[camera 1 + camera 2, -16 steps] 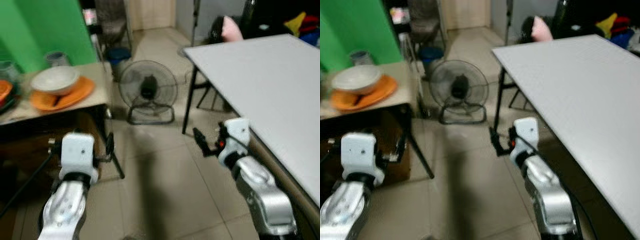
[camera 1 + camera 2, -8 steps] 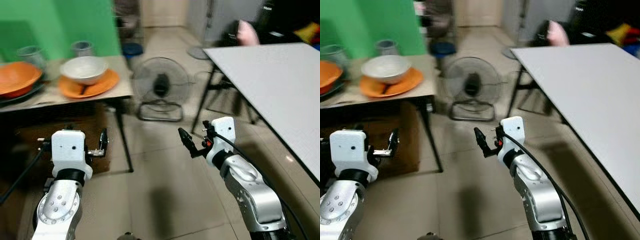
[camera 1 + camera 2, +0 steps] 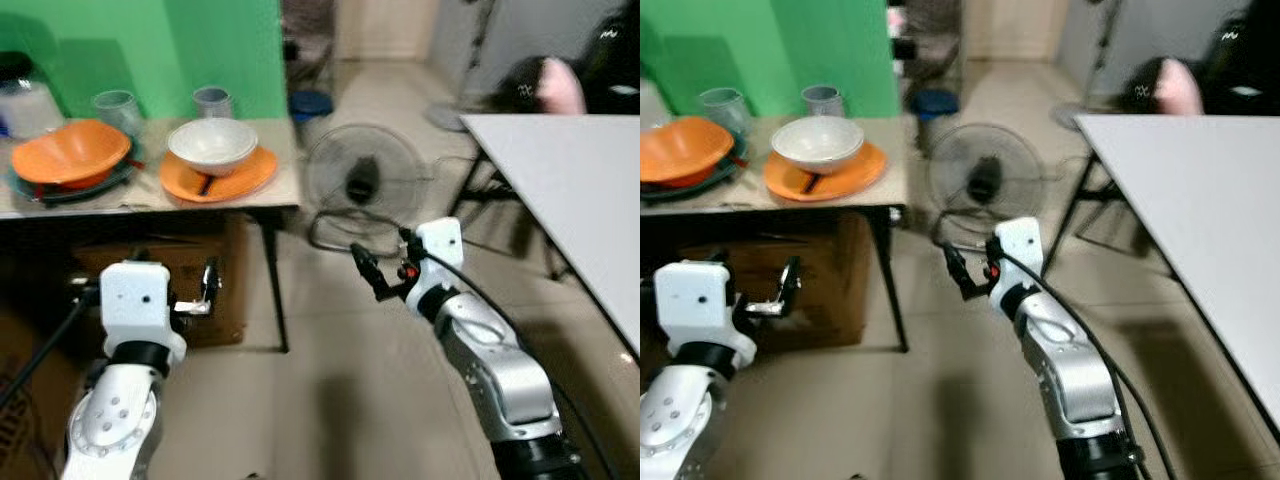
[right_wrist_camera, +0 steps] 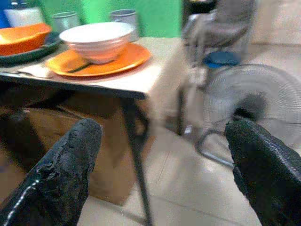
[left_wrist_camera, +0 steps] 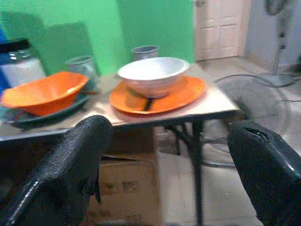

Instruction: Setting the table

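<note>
Hovering empty, left end effector [image 5: 164, 165] and right end effector [image 4: 164, 165] spread wide.

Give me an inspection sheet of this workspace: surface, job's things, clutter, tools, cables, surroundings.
Surface: small side table on the left holds the dishes; white table on the right.
Job's things: white bowl sits on an orange plate; orange bowl on a dark plate; two cups stand behind.
Clutter: lidded jar at the table's far left.
Tools: left tool and right tool both open, empty, held above tabletop level.
Cables: black cable runs along the right arm.
Surroundings: floor fan, cardboard box under the side table, green wall.
</note>
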`<state>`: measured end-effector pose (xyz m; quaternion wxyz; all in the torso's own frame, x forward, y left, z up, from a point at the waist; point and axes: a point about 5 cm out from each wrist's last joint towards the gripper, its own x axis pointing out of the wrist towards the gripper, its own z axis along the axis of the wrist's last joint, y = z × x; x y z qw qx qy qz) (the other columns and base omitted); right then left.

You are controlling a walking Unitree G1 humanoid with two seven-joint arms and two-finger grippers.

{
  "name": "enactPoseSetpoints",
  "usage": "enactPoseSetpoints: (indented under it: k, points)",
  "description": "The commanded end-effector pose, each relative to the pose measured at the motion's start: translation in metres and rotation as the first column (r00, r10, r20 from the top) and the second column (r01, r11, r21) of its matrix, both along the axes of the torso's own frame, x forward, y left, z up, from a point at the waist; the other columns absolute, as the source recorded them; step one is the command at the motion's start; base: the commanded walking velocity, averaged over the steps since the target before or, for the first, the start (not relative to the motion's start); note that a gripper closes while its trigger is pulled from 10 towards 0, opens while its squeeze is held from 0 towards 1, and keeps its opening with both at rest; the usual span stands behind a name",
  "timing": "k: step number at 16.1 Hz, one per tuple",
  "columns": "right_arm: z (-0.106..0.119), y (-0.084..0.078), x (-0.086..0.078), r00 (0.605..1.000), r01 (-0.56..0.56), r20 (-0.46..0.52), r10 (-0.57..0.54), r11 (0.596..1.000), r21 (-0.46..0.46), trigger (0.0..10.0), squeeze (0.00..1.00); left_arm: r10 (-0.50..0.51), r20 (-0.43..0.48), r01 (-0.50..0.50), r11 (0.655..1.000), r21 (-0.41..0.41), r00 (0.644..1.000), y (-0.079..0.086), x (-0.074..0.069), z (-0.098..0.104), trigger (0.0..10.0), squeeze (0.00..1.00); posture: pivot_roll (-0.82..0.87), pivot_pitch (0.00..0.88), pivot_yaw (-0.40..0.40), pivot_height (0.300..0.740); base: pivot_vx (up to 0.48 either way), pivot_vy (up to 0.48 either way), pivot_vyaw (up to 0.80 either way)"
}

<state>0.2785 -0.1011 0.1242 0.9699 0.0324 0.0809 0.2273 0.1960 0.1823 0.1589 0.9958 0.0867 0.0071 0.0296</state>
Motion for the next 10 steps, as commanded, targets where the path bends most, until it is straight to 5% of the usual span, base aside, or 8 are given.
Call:
enactPoseSetpoints:
  k: [1, 3, 10]
  points:
    - [0.0086, 0.0083, 0.0024, 0.999, -0.041, 0.032, 0.04, 0.999, 0.024, 10.0, 1.0, 0.001, 0.005, -0.001, 1.0, 0.009, 1.0, 0.0007, -0.0019, 0.002, 10.0, 0.23, 0.02, 0.015, -0.008, 0.74, 0.349, 0.0, 0.0]
    - [0.0077, 0.0124, 0.0029, 0.996, -0.08, 0.034, 0.079, 0.997, 0.011, 10.0, 1.0, 0.004, 0.001, -0.004, 1.0, 0.025, 1.0, 0.0011, -0.0033, 0.0016, 10.0, 0.23, 0.04, 0.009, -0.023, 0.74, 0.349, 0.0, 0.0]
    - [0.0116, 0.0129, 0.0087, 0.998, -0.039, 0.049, 0.037, 0.998, 0.042, 10.0, 1.0, -0.035, 0.038, 0.033, 0.999, 0.043, 0.999, 0.0, -0.0021, 0.0094, 10.0, 0.22, 0.05, 0.0, -0.016, 0.74, 0.353, 0.0, 0.69]
